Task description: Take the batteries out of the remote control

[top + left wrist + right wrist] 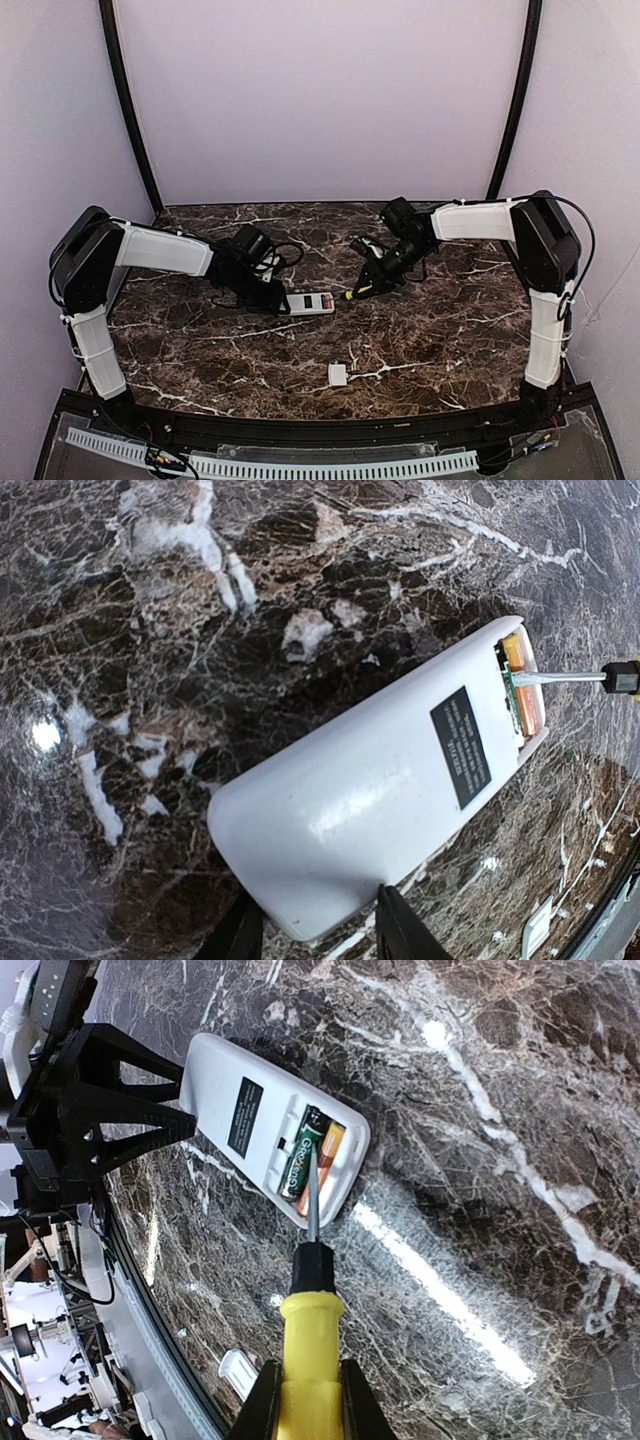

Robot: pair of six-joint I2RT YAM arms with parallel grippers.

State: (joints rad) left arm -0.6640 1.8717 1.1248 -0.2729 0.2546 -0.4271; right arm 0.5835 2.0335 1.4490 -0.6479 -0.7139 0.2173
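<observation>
While left jaws pinch remote control (370,800) end, right jaws clamp screwdriver (308,1345), tip at batteries (302,1157).

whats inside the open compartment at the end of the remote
Inside the remote control compartment, a dark green battery and an orange battery lie side by side. The screwdriver tip reaches in between them. The compartment floor beneath them is covered.

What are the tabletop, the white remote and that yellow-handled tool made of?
The tabletop looks like polished dark marble or laminate: white veins, glare. The remote control seems smooth, glossy white plastic. The screwdriver has a yellow plastic handle, probably, and shiny metal shaft.
</observation>
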